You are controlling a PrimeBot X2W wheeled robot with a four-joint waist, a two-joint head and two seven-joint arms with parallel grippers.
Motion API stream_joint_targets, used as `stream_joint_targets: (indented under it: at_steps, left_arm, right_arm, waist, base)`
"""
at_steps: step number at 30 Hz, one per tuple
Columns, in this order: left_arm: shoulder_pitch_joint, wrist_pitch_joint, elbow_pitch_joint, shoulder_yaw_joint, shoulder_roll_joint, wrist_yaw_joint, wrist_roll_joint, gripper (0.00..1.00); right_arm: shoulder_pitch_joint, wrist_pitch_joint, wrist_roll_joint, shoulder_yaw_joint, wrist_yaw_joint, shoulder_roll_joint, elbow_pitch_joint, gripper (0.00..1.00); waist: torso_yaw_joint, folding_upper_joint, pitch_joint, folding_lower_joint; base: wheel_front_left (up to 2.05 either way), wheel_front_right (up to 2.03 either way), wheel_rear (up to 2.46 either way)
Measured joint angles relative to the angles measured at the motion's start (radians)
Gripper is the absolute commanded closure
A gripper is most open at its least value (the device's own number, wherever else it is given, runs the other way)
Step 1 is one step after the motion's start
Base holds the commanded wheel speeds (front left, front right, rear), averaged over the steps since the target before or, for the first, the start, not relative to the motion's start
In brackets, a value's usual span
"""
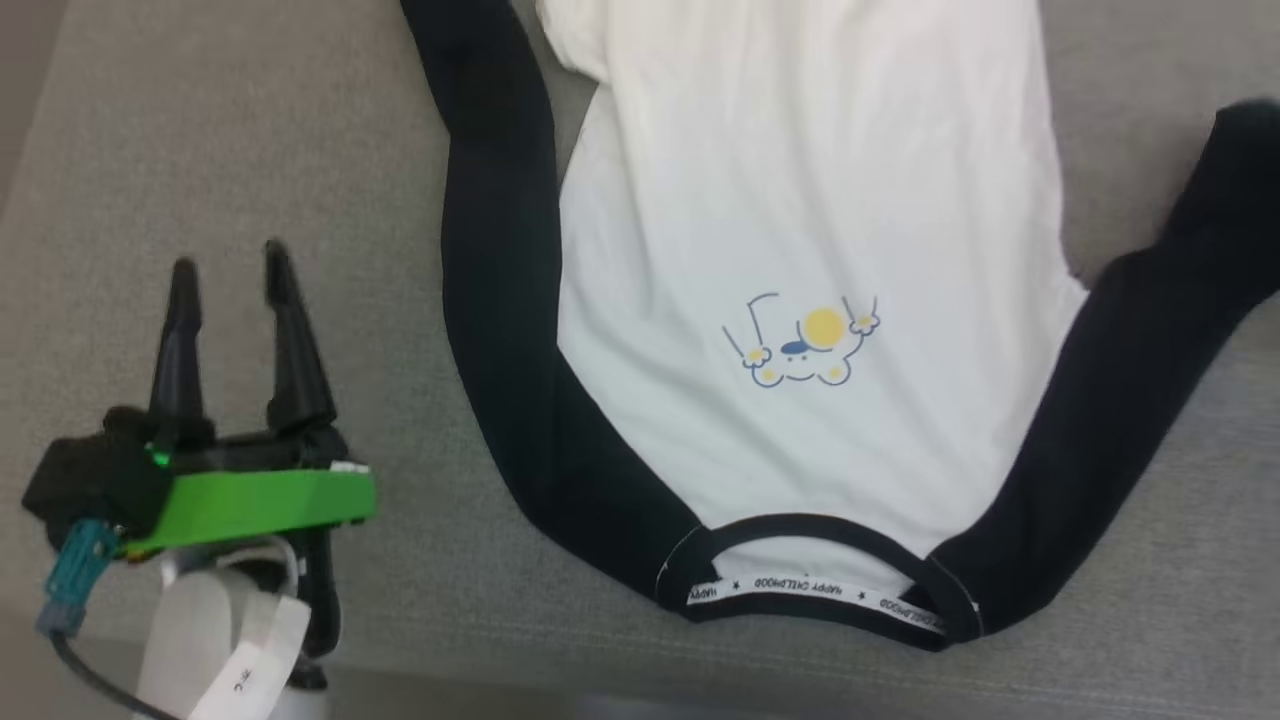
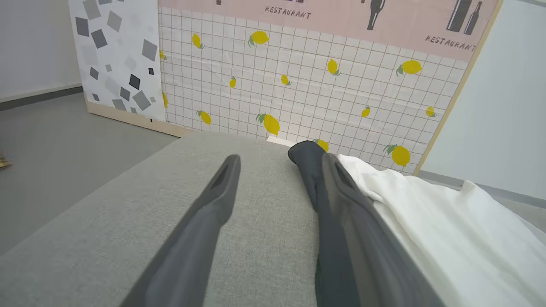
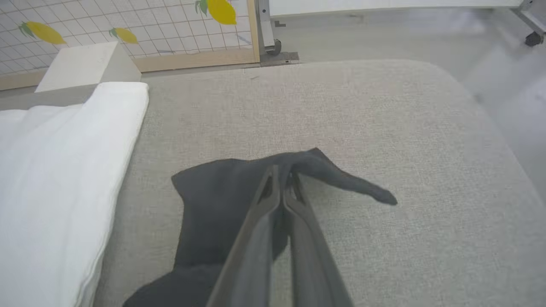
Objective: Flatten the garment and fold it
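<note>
The garment [image 1: 800, 210] lies spread on the grey cushion, white body with a small cartoon print, two long black sleeves, and its lettered neckband [image 1: 815, 590] towards me. My left gripper [image 1: 230, 265] stands open over bare cushion to the left of the left sleeve [image 1: 500, 290], holding nothing. Through the left wrist camera, that gripper [image 2: 279, 164] has the black sleeve [image 2: 309, 164] and the white body [image 2: 448, 226] just right of it. My right gripper [image 3: 281, 170] is shut on the end of the right black sleeve [image 3: 213, 200], beside the white body [image 3: 55, 170].
The grey cushion [image 1: 250, 120] has free room at the left and at the far right [image 3: 426, 149]. Behind it stand a lemon-patterned tiled panel [image 2: 298, 81] and a small white block [image 3: 81, 64]. Grey floor [image 2: 64, 128] surrounds the cushion.
</note>
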Motion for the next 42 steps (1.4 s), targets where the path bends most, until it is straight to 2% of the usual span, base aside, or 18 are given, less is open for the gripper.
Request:
stream_joint_targets:
  at_steps: [4,9,13,16,22,25,35,40,41,42]
  left_arm:
    - [0.056,0.0,-0.004,0.022,0.0,0.02,-0.01,0.0]
    - [0.103,0.0,-0.007,0.018,0.0,0.027,-0.014,0.0]
    - [0.131,0.0,-0.013,0.018,0.0,0.034,-0.017,0.0]
    - [0.15,0.0,-0.017,0.02,0.0,0.035,-0.017,0.0]
    - [0.157,0.0,-0.018,0.014,0.0,0.035,-0.02,0.0]
    - [0.157,0.0,-0.017,0.01,0.0,0.039,-0.021,0.0]
    - [0.156,0.0,-0.007,-0.007,0.0,0.043,-0.046,0.0]
    - [0.156,0.0,0.0,-0.022,0.0,0.049,-0.056,0.0]
    - [0.156,0.0,0.001,-0.023,0.0,0.049,-0.056,0.0]
    - [0.156,0.0,0.002,-0.024,0.0,0.05,-0.057,0.0]
  right_arm:
    - [0.104,-0.002,0.024,0.009,0.0,0.011,-0.125,1.0]
    - [0.157,0.024,0.037,0.068,0.0,0.02,-0.303,1.0]
    - [0.19,0.079,0.047,0.193,0.0,0.025,-0.401,1.0]
    - [0.197,0.114,0.049,0.327,0.0,0.028,-0.418,1.0]
    - [0.195,0.13,0.062,0.607,0.0,0.031,-0.334,1.0]
    - [0.178,0.1,0.086,0.732,0.0,0.038,-0.257,1.0]
    - [0.095,-0.048,0.103,1.023,0.0,0.15,0.007,1.0]
    - [0.082,-0.068,0.144,1.159,0.0,0.18,0.117,1.0]
    - [0.081,-0.07,0.157,1.175,0.0,0.182,0.137,0.89]
    - [0.077,-0.073,0.167,1.192,0.0,0.182,0.152,0.56]
  waist:
    - [-0.018,0.0,-0.079,0.0]
    - [-0.034,0.0,-0.164,0.0]
    - [-0.04,0.0,-0.225,-0.0001]
    - [-0.042,0.0,-0.259,-0.0001]
    - [-0.031,0.0,-0.285,-0.0001]
    - [-0.019,0.0,-0.276,0.0]
    - [0.008,0.0,-0.233,0.0]
    - [0.021,0.0,-0.22,0.0]
    - [0.023,0.0,-0.218,0.0]
    - [0.024,0.0,-0.216,0.0]
  base:
    - [0.0,0.0,0.0]
    - [0.0,0.0,0.0]
    - [0.0,0.0,0.0]
    - [0.0,0.0,0.0]
    - [0.0,0.0,0.0]
    - [0.0,0.0,0.0]
    - [0.0,0.0,0.0]
    - [0.0,0.0,0.0]
    - [0.0,0.0,0.0]
    - [0.0,0.0,0.0]
